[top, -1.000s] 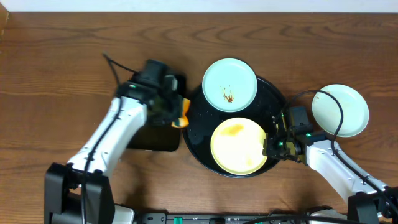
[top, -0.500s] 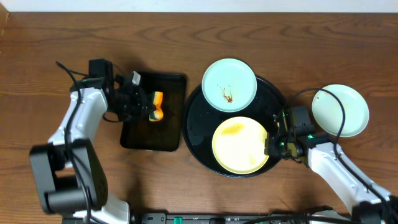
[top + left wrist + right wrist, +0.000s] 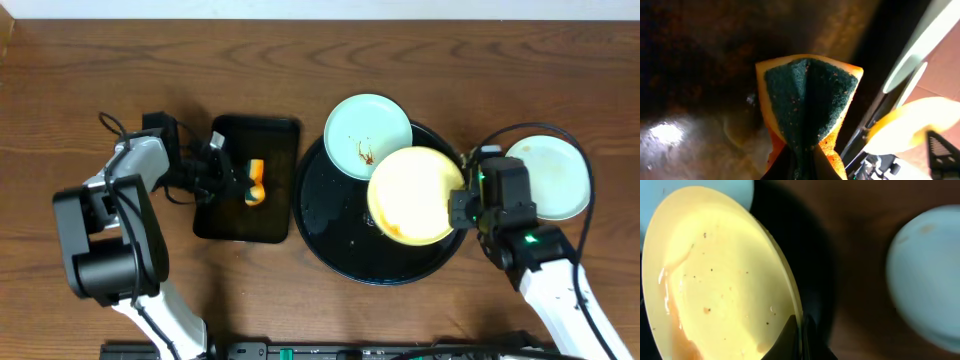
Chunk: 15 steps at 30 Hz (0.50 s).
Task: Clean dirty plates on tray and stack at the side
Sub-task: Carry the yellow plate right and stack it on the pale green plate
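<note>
My right gripper point(image 3: 458, 208) is shut on the right rim of the pale yellow plate point(image 3: 413, 193), which hangs tilted above the round black tray point(image 3: 335, 235). In the right wrist view the fingers point(image 3: 790, 335) pinch that rim, and the yellow plate point(image 3: 715, 275) shows an orange-brown smear along its left edge. A mint plate point(image 3: 368, 135) with a brown smear rests on the tray's far rim. Another mint plate point(image 3: 550, 178) lies on the bare wood to the right. My left gripper point(image 3: 243, 182) is shut on a folded orange sponge point(image 3: 807, 105) with a dark green scrub face.
A rectangular black tray point(image 3: 270, 225) lies left of the round tray, and the sponge point(image 3: 256, 183) hangs over it. Cables loop from both arms. Bare wood-grain table point(image 3: 480, 60) runs along the back and the far left.
The right gripper has raised the yellow plate off the round tray, tilting it and carrying it back and right. The left arm has swung the sponge from the rectangular tray's right edge farther left over that tray.
</note>
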Each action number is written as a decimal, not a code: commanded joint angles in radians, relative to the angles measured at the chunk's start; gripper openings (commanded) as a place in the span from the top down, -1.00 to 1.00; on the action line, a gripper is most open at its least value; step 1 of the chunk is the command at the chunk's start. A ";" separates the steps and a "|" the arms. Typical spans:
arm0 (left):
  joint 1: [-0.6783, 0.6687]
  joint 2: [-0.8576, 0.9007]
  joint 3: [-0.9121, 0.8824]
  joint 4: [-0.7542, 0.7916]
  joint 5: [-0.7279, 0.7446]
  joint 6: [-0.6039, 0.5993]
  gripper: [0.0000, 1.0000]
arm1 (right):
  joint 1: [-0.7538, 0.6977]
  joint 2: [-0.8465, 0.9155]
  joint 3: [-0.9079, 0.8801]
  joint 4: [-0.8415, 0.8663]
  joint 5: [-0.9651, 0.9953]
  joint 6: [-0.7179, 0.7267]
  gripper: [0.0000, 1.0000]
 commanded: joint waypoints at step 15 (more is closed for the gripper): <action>-0.012 -0.118 -0.007 0.008 -0.300 -0.108 0.85 | 0.040 -0.102 0.068 0.016 0.422 -0.194 0.98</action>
